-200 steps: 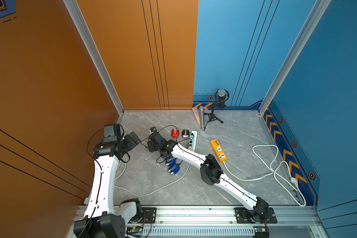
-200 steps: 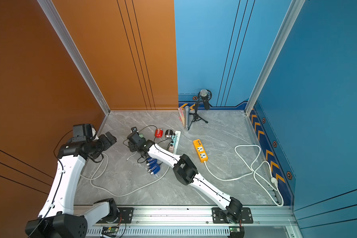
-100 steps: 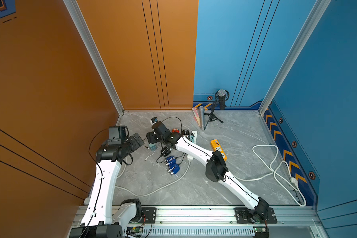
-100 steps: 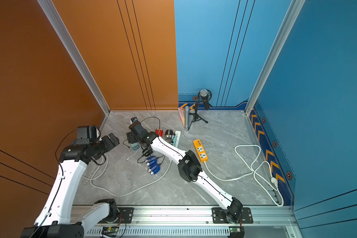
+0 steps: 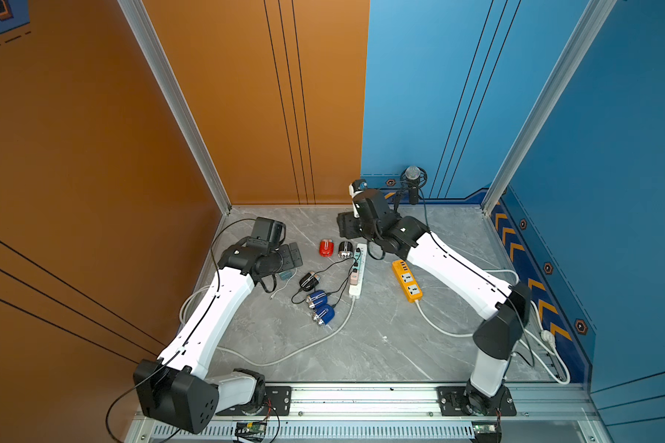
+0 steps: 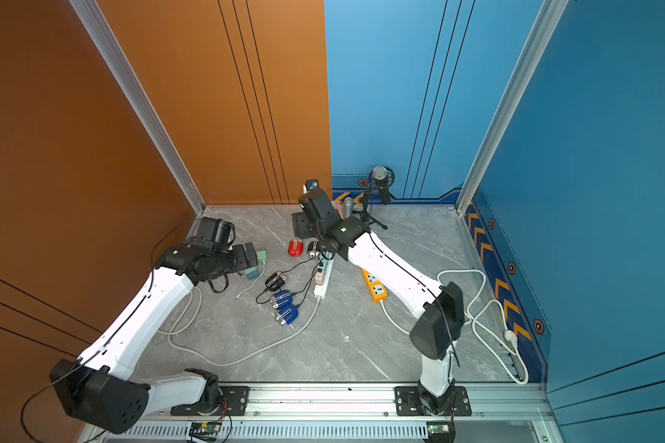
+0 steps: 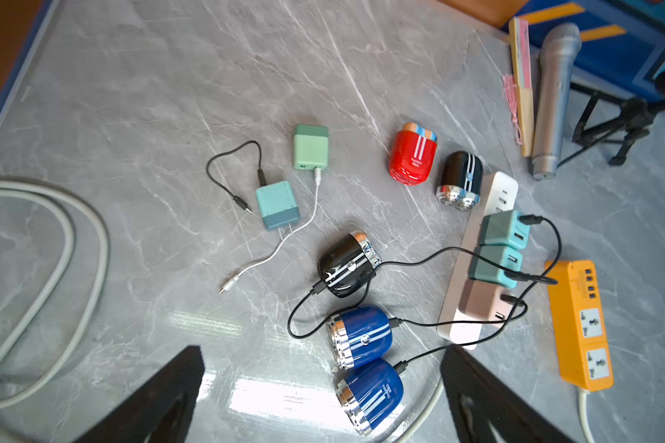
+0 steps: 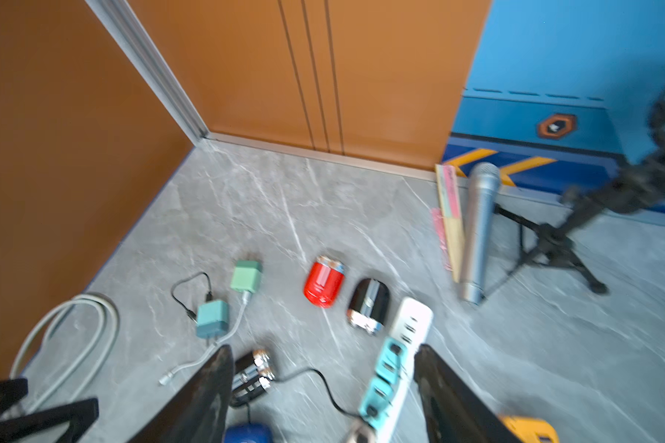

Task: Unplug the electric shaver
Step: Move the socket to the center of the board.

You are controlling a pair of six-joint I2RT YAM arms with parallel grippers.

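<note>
The black shaver [image 7: 348, 270] and two blue shavers [image 7: 361, 335] lay on the grey table [image 7: 131, 115] just beside the white power strip [image 7: 500, 188]. Thin black cables [image 7: 400, 263] tied each one to one of three adapters [image 7: 496, 264] standing in a tight row on the strip. A red shaver [image 7: 411, 157] and a second black shaver [image 7: 459, 178] sat uncorded near the strip's far end.

The left gripper [image 7: 321, 351] hung on the side of the shavers away from the strip, its fingers spread wide and empty. The right gripper [image 8: 323, 347] hung over the strip's far end, also spread and holding nothing, and its wrist view was smeared.

The likeliest slip was catching the wrong cord — the cables crossed one another between shavers and strip. Jaws closing on one adapter could snag its neighbour too. Nothing pinned the strip or any shaver, so a pull might only drag something light across the table — the plug would stay seated.
</note>
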